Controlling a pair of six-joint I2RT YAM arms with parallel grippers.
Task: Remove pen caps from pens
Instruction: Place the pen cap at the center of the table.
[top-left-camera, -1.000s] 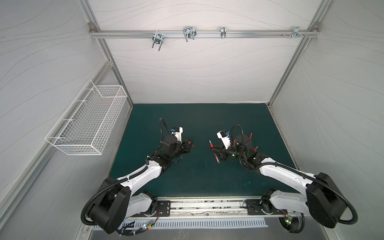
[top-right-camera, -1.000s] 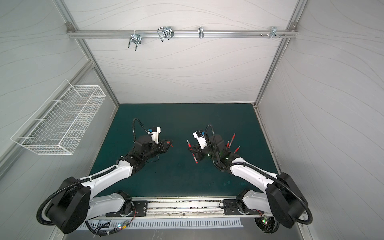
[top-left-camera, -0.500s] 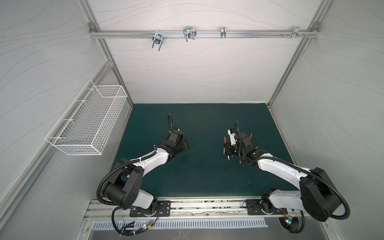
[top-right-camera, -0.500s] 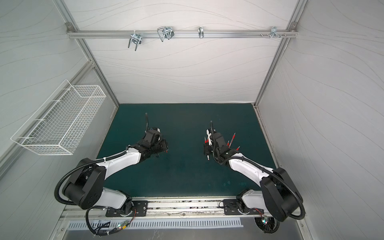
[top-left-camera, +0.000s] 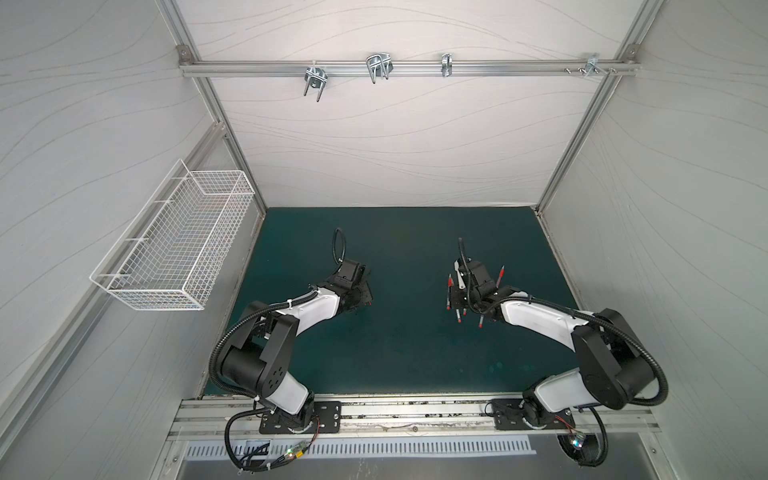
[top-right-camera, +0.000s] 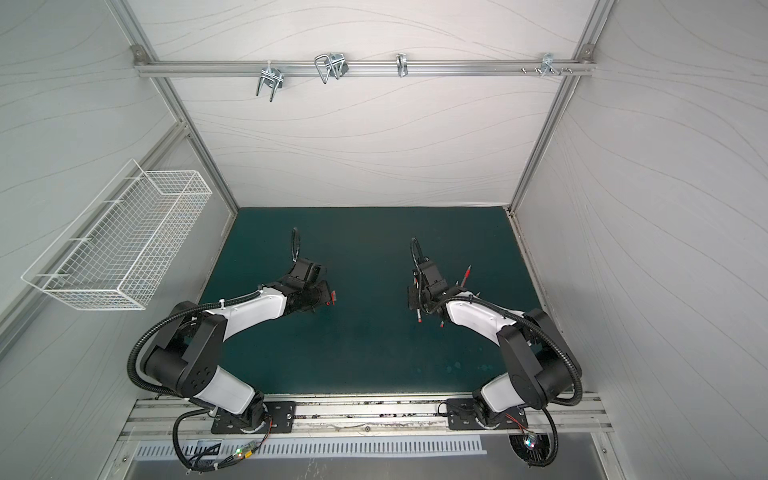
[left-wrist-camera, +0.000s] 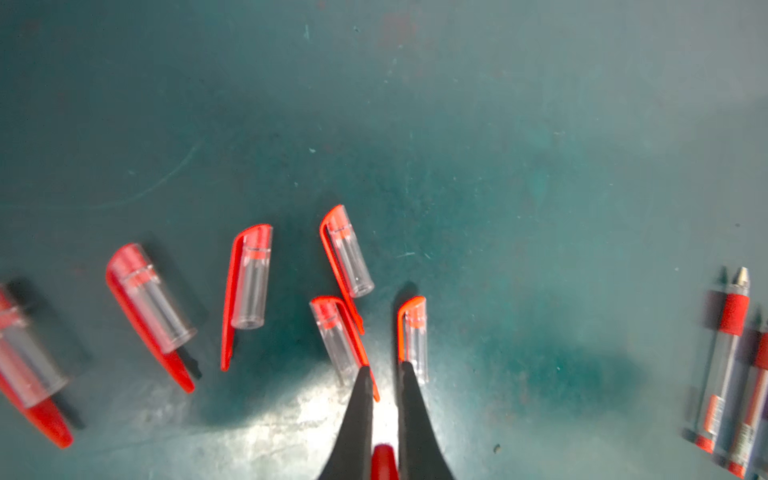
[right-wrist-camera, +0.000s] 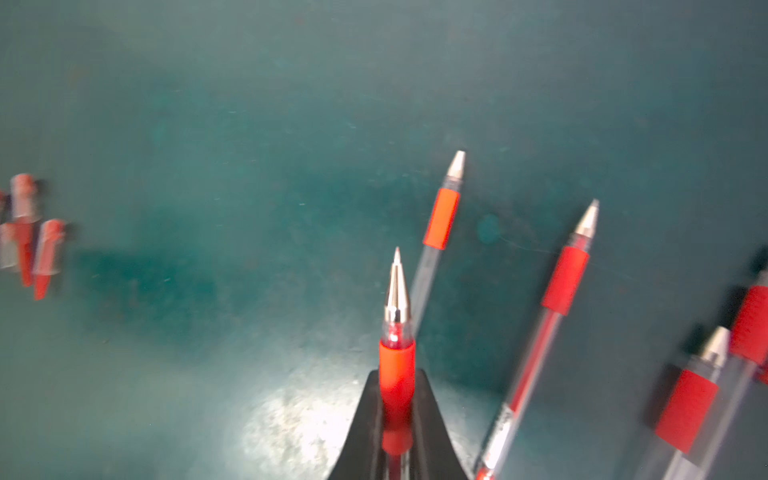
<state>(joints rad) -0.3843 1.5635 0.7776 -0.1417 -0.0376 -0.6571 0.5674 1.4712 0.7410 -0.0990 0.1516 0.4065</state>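
Pulling step looks done: right gripper (right-wrist-camera: 397, 377) clamps a bare pen (right-wrist-camera: 397, 316), and left gripper (left-wrist-camera: 385, 370) pinches a cap (left-wrist-camera: 383, 460). Next, each likely needs releasing by its pile: caps (left-wrist-camera: 249, 282) lower centre, pens (right-wrist-camera: 565, 282) lower right.

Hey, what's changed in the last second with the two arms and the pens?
The left gripper and right gripper drew apart, each swinging out to its own side. The left keeps its red cap, the right its uncapped pen. The loose caps and pens on the mat show no visible shift.
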